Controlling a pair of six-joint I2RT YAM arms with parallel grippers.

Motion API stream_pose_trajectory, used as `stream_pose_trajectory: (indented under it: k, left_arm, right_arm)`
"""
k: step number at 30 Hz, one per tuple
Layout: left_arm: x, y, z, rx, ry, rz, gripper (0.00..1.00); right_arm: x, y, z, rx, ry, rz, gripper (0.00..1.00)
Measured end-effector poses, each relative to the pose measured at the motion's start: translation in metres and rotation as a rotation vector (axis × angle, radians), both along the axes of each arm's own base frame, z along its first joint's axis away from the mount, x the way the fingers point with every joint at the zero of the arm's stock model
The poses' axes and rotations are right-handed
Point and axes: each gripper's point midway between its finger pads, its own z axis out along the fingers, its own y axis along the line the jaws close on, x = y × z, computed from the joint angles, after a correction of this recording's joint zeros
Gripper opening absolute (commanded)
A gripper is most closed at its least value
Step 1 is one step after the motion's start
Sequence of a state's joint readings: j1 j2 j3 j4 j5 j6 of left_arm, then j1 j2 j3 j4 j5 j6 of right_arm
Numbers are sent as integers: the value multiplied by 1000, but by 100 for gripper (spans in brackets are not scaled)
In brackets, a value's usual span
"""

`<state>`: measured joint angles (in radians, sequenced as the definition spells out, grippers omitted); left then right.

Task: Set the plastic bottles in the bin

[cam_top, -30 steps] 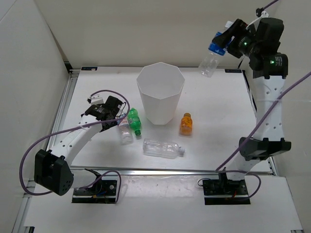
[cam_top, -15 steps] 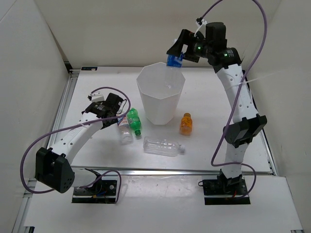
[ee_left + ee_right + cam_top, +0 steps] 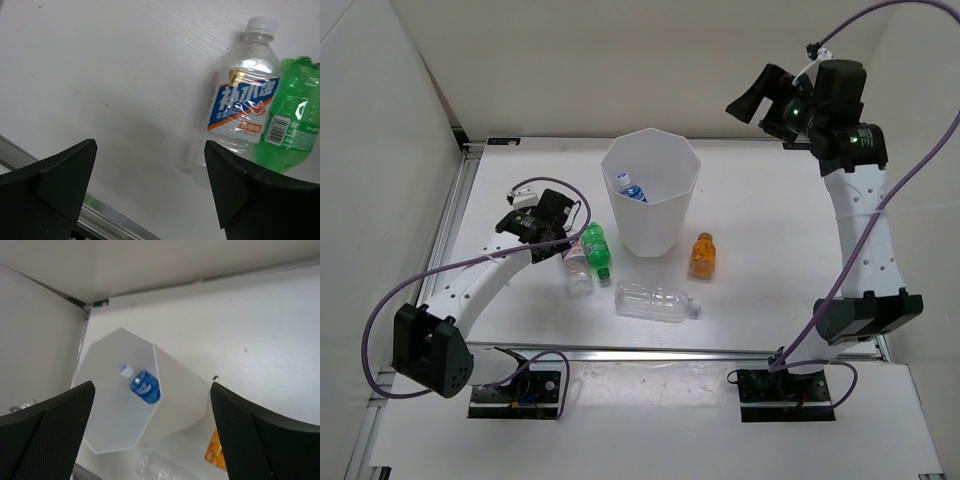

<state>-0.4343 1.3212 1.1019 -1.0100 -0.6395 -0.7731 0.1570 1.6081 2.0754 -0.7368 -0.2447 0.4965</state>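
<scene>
The white table (image 3: 770, 260) bears an upright white faceted plastic bin (image 3: 650, 215), a green plastic bottle (image 3: 595, 247), a small labelled clear bottle (image 3: 578, 272), an orange bottle (image 3: 703, 254) and a larger clear bottle (image 3: 655, 302).

Top external: high beyond the 6 o'clock edge of the table (image 3: 770, 250), looking down over all of it.
Left wrist: close, facing down; green bottle (image 3: 295, 115) at 3 o'clock.
Right wrist: high, distant, looking down into the bin (image 3: 180, 395).
Shared: top external shows both.
</scene>
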Motion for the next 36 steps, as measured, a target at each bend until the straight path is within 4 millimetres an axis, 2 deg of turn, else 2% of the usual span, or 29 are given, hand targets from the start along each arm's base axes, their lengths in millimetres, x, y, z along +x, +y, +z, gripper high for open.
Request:
stream_pose_trajectory:
  k: [1, 3, 6, 8, 9, 10, 12, 14, 18, 25, 29, 32, 33, 35, 36]
  left_arm:
    - [1, -3, -1, -17, -4, -5, 100]
    - [4, -8, -3, -43, -9, -12, 100]
    - [4, -10, -5, -52, -9, -14, 100]
    - [5, -11, -6, -53, -8, -14, 100]
    - [5, -11, -6, -53, -8, -12, 100]
    - [5, -11, -7, -54, -7, -11, 100]
    - [5, -11, -8, -56, -5, -9, 100]
    - [5, -12, -8, -59, -2, -10, 100]
    - [4, -13, -9, -71, 0, -1, 100]
    - [-5, -11, -8, -90, -4, 13, 100]
    - [-11, -9, -6, -90, 3, 24, 100]
    - [-17, -6, -8, -89, 14, 34, 100]
    - [-20, -5, -9, -87, 20, 37, 100]
    - [-24, -3, -9, -89, 18, 41, 100]
    - [-25, -2, -8, -92, 14, 44, 100]
  right_arm:
    - [-2, -3, -8, -3, 18, -9, 100]
    - [-9, -4, -39, -7, 100, -16, 100]
    - [-15, -8, -107, -18, 279, -34, 100]
    - [-23, -17, -162, -29, 435, -63, 100]
    - [-27, -20, -184, -34, 494, -72, 100]
    - [-36, -26, -215, -42, 582, -85, 100]
    - [-53, -33, -255, -49, 709, -100, 100]
    - [-65, -33, -283, -44, 801, -93, 100]
    - [-70, -22, -309, -27, 884, -39, 100]
    - [-76, 10, -343, -51, 951, 81, 100]
    - [-77, 17, -371, -63, 1007, 108, 100]
    - [-79, 20, -390, -72, 1044, 128, 83]
    - [-80, 22, -394, -63, 1059, 134, 69]
    - [-84, 23, -402, -55, 1087, 139, 61]
    - [-88, 24, -403, -47, 1100, 144, 53]
